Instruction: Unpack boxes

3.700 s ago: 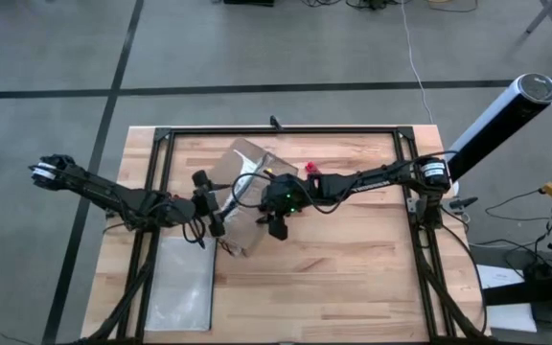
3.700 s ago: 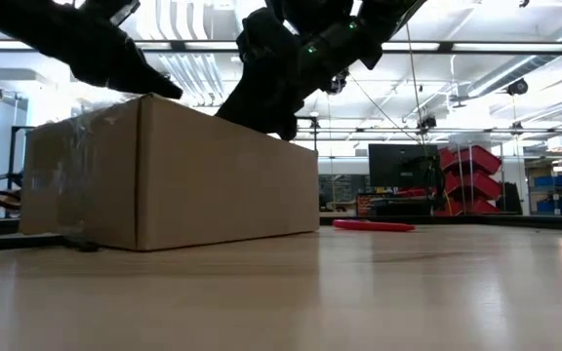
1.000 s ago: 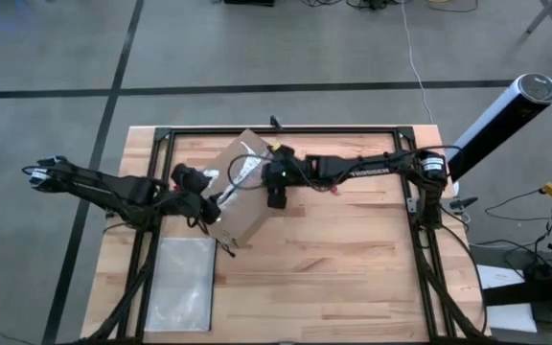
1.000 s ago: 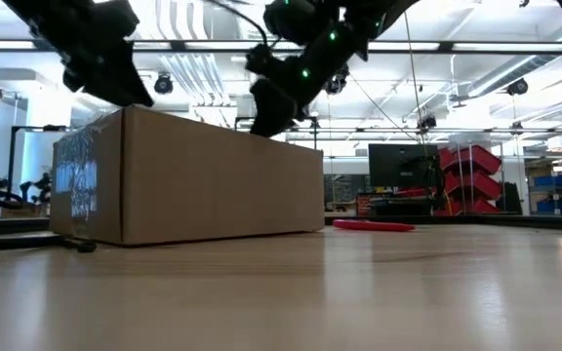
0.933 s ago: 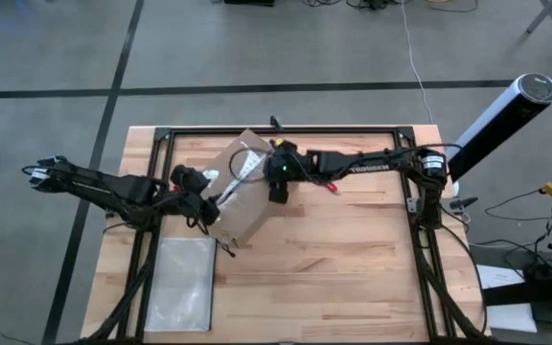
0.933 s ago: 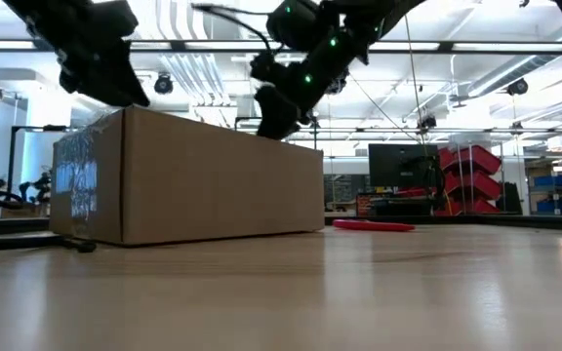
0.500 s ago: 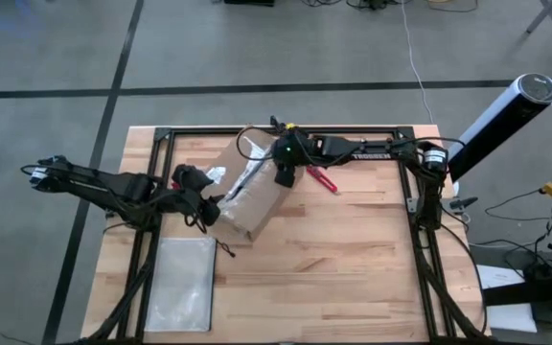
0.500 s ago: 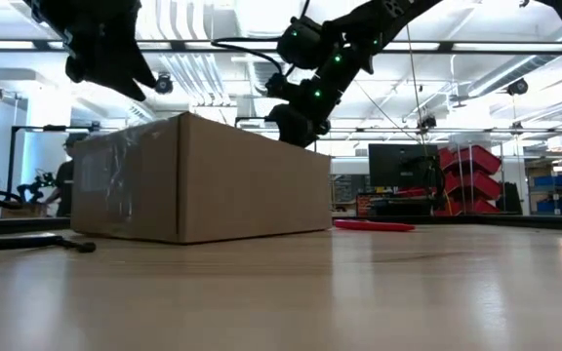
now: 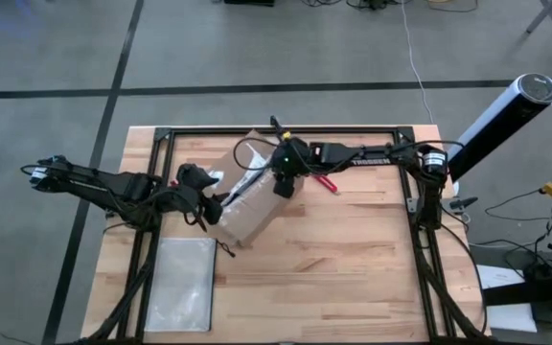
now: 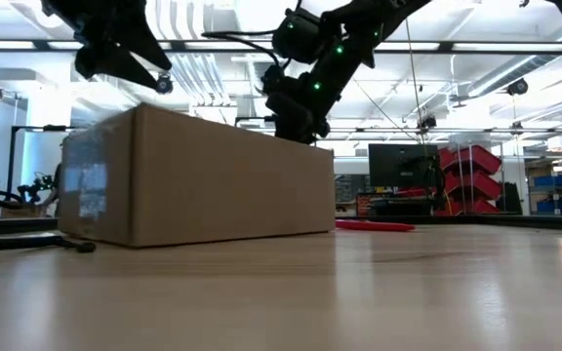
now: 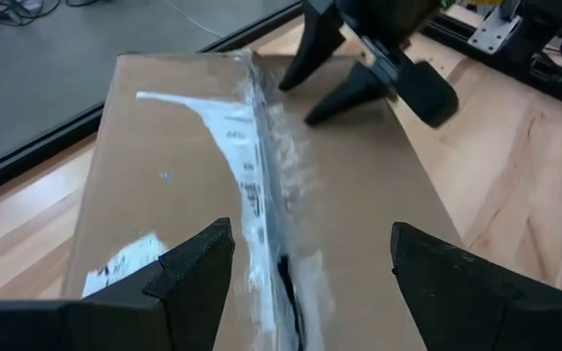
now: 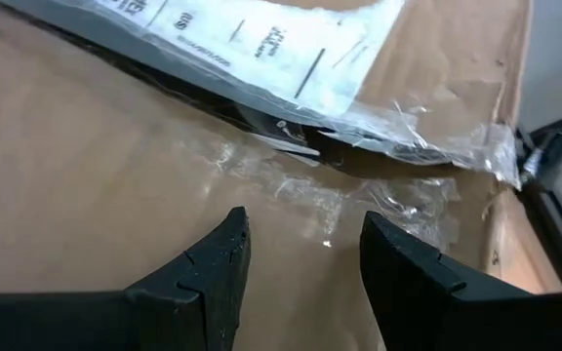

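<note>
Cardboard box (image 9: 245, 204), brown and taped, sat turned at an angle on the far left part of the wooden bench (image 9: 353, 259), the wrinkled clear packing tape (image 11: 266, 195) along its top seam slit, with a dark gap open between the flaps. A white label (image 12: 261, 44) lay beside that seam on the lid. The left gripper (image 9: 215, 209) hovered over the box's near-left end, its two dark fingers (image 11: 193, 268) spread apart with nothing between them, the taped seam showing in the gap. The right gripper (image 9: 283, 184) reached in from the opposite side and hung just above the box's far-right end, fingers (image 12: 208, 263) also parted and empty, pointing down at the lid. From bench height, both grippers appeared above the box's top edge, one at each end. A small red utility knife (image 9: 321, 179) lay on the bench just to the right of the box. A flat translucent pouch (image 9: 182, 284) lay on the near left corner of the bench, close beside the box's near-left end.
</note>
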